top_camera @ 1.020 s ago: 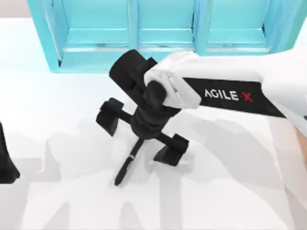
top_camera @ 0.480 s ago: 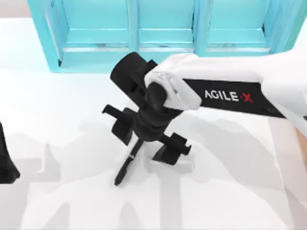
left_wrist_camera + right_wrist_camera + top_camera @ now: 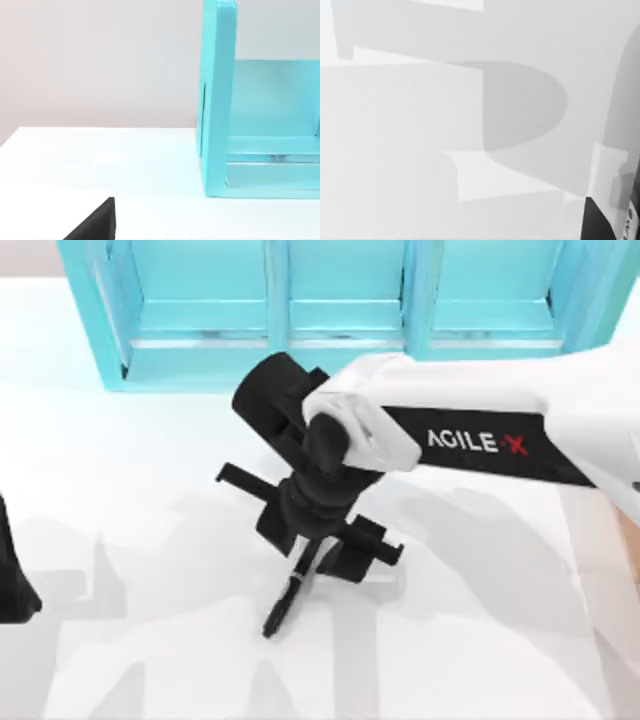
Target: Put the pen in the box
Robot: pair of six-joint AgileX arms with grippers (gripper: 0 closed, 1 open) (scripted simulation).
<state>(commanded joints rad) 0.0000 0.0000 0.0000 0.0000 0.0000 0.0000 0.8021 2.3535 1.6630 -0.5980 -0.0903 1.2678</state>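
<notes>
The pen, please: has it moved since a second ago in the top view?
Yes. The pen, in the right gripper, has shifted toward the table's right side, judged against the teal shelf.

Pen upper end hidden under right gripper; grip perhaps closed, unclear.

White AgileX-lettered right arm, black claw

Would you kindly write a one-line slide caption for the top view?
Right hand closed on the black pen over the white table, teal shelf unit behind.
</notes>
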